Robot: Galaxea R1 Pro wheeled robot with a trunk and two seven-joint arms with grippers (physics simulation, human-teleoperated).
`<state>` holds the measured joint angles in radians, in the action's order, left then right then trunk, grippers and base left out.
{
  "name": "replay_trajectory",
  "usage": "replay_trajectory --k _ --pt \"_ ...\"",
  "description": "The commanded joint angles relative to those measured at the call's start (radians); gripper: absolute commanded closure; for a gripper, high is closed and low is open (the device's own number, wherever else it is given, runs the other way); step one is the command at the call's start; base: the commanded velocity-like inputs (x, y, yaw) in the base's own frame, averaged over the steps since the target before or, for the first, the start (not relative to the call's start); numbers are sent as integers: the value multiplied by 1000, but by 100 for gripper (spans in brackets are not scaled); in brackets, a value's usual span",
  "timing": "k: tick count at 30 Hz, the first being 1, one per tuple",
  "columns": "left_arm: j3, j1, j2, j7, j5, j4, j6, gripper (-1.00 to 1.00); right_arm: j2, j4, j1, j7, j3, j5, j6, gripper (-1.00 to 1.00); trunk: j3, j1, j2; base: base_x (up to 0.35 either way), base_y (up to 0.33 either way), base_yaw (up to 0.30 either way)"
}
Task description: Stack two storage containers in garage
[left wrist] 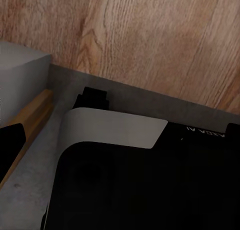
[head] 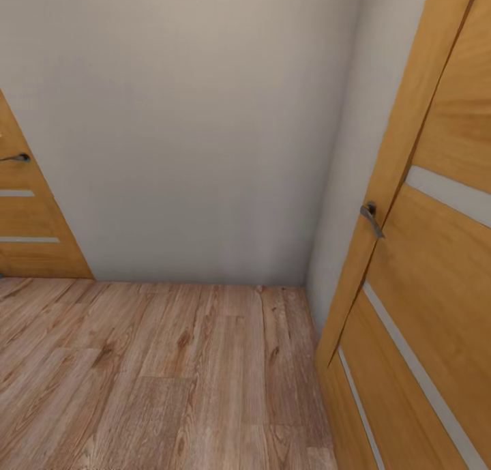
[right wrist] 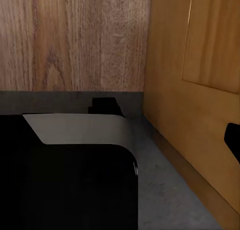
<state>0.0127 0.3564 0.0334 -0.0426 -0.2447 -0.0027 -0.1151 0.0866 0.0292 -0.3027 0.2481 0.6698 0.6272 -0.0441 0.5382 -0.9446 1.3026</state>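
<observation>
Tool state first: we cannot tell how far either tool is open, nor whether it grips anything, since both wrist views look down past our own black base (left wrist: 150, 190) to the ground.

Taking the pale grey wall (head: 191, 129) as our landmark and going left to right: a wooden door with a dark lever (head: 17, 158) stands left of that wall, light wood-plank flooring (head: 150, 374) runs from the wall's foot toward us, and right of the wall an orange-brown door (head: 423, 265) stands ajar, its grey handle (head: 370, 219) turned our way. That door hangs open, we judge, because it is the way through.

Under the base, the wrist views show dark grey concrete (right wrist: 165, 190) meeting the planks, with the door's lower edge (right wrist: 200, 115) just beside us, so we seem to sit on a threshold.

We see no storage containers at this moment; we judge we are in transit with the carrying not yet finished.
</observation>
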Motion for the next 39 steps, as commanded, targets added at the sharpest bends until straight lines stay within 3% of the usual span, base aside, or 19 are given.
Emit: replay_trajectory --k 1,12,33,39 --pt "1 1 1 -3 -8 0 -5 -100 1 3 -1 0 8 9 -5 -100 1 0 1 0 0 1" --pt "1 0 0 -3 -8 0 -5 -100 1 3 -1 0 8 9 -6 -100 1 0 1 21 0 0" --pt "1 0 1 -3 -8 0 -5 -100 1 3 -1 2 8 9 -4 -100 1 0 1 299 0 2" --pt "1 1 1 -3 -9 0 -5 -100 0 3 -1 3 8 9 -6 -100 1 0 1 74 0 205"
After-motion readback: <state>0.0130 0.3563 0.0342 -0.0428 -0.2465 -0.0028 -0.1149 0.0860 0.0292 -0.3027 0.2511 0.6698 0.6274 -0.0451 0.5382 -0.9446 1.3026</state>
